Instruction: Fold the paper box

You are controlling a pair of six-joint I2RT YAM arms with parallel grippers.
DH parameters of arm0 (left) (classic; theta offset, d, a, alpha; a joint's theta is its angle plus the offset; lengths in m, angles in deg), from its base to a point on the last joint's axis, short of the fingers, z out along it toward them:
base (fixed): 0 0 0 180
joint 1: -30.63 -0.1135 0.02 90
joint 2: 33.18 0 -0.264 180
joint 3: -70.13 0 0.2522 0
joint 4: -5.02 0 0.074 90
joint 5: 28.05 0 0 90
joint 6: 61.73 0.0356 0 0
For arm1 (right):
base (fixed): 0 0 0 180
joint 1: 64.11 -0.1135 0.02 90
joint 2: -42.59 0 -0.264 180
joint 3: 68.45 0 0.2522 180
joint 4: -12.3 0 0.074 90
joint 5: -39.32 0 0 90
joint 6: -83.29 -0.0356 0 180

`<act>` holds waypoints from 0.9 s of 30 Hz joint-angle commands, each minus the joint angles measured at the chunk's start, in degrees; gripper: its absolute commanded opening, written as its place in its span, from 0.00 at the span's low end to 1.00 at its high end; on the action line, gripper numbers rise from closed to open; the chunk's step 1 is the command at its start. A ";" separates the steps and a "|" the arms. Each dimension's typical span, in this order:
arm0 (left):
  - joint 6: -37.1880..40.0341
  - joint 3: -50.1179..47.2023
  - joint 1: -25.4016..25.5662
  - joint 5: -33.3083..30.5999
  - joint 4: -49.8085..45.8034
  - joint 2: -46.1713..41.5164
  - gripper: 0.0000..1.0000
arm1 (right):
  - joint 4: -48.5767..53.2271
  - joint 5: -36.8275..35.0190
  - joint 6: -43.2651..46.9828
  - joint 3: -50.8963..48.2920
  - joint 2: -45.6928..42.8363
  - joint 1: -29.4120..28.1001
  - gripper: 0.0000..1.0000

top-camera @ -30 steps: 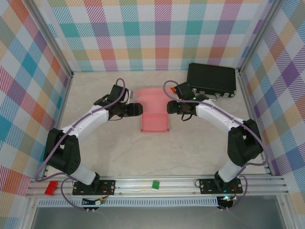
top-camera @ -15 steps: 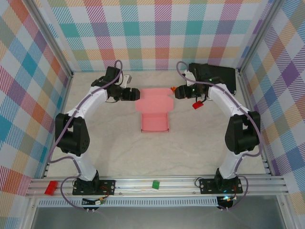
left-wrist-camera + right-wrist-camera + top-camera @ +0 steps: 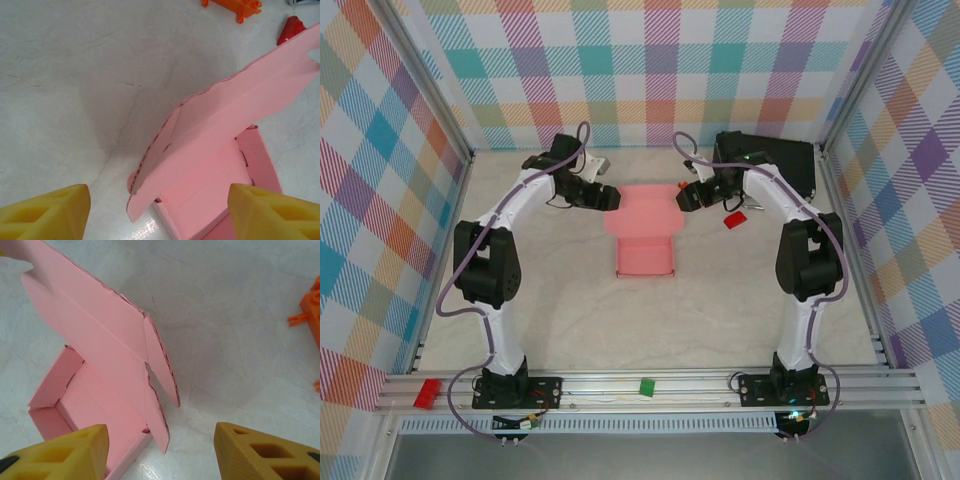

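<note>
On table (image 3: 720, 300): paper box (image 3: 646, 255) half-formed, lid flap (image 3: 642, 208) raised; left tool (image 3: 608, 199), right tool (image 3: 686, 197) both released, flanking it.

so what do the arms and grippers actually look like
The left arm and right arm have white links, black joints and a mauve cable looped alongside. The left gripper and right gripper are black, with yellow wedge-shaped fingers pierced by cut-outs.
</note>
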 commanded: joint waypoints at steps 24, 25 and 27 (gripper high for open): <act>2.27 3.10 -0.44 4.31 -3.45 4.36 0.41 | 1.72 5.56 3.72 3.02 4.84 -1.27 0.40; 2.36 3.12 -0.43 4.33 -3.64 4.39 0.40 | 1.77 5.56 3.82 3.02 4.83 -1.36 0.41; 2.42 3.23 -0.44 4.21 -3.97 4.39 0.38 | 1.83 5.56 3.98 3.08 4.88 -1.53 0.40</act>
